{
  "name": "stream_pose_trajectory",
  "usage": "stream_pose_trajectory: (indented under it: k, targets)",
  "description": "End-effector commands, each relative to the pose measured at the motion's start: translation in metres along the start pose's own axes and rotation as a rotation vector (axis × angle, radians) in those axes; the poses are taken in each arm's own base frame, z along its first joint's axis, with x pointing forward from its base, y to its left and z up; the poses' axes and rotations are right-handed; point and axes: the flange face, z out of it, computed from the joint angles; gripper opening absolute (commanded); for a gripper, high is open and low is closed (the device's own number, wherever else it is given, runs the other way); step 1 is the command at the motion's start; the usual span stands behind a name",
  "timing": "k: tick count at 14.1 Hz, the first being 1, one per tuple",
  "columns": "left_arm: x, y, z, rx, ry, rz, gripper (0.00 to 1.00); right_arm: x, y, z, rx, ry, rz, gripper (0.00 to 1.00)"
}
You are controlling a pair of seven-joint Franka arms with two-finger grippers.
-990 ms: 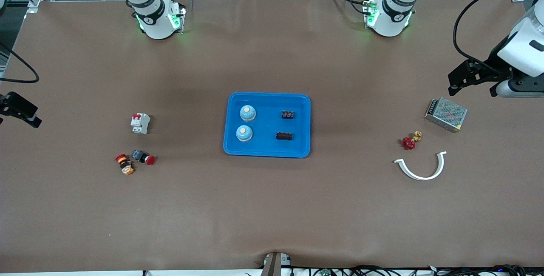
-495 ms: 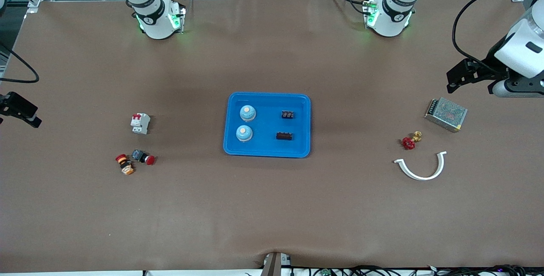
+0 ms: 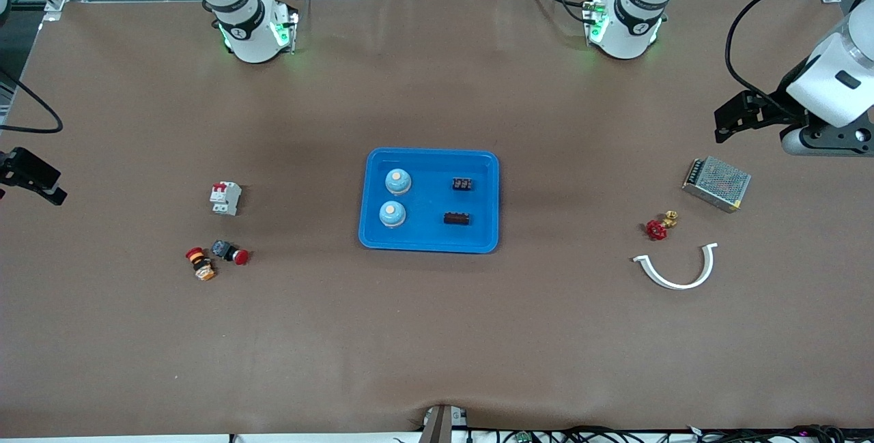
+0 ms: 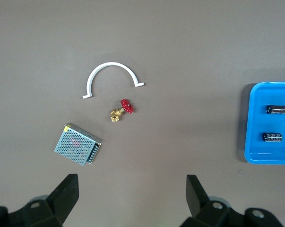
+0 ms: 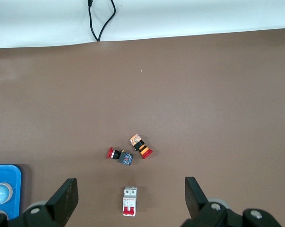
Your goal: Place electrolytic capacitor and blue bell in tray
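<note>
We see a brown bench [image 3: 437, 334] from above w/ a bright-blue tray [image 3: 429, 241] at its centre. In the tray sit two blue bells [image 3: 397, 181] w/ pale round tops, one nearer the front camera than the other, toward the right arm's end of the tray. Two dark electrolytic capacitors [image 3: 462, 184] lie toward the left arm's end of the tray, each on its side, long axis running along the bench from one arm's end to the other. So the task's things look already in the tray — we judge little or nothing is left to place.

The left end effector [image 4: 131, 189] is up over the left arm's end of the bench, by the metal mesh box [image 3: 716, 183], fingers spread wide, holding nothing. The tray lies well apart from it, toward the bench centre. Near that box sit a small red-handled brass valve [image 3: 659, 226] and a white half-ring clamp [image 3: 676, 267].

The right end effector [image 5: 131, 191] is also spread wide and empty; it waits over the right arm's end of the bench. In the front view it is mostly cut off at the edge. Beside it on the bench: a white circuit breaker [image 3: 225, 198] w/ red toggles, and two push-button switches [image 3: 229, 251], touching or nearly so.

Neither arm is clearly nearer the tray. Hard to make out: markings on the capacitors, and whether the bells touch each other — they seem just apart.
</note>
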Motion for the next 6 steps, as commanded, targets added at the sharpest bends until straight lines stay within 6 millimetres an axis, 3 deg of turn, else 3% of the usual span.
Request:
stream_pose_trajectory:
  k: [1,6]
  targets:
    - [-0.0027,0.0006,-0.0007,0.016,-0.008,0.062,1.00,0.0015,-0.0002,-0.0044,-0.010,0.008,0.002,1.00]
    - [-0.0020,-0.0002,0.0001,0.016,-0.008,0.081,1.00,0.0015,-0.0002,-0.0044,-0.010,0.008,0.002,1.00]
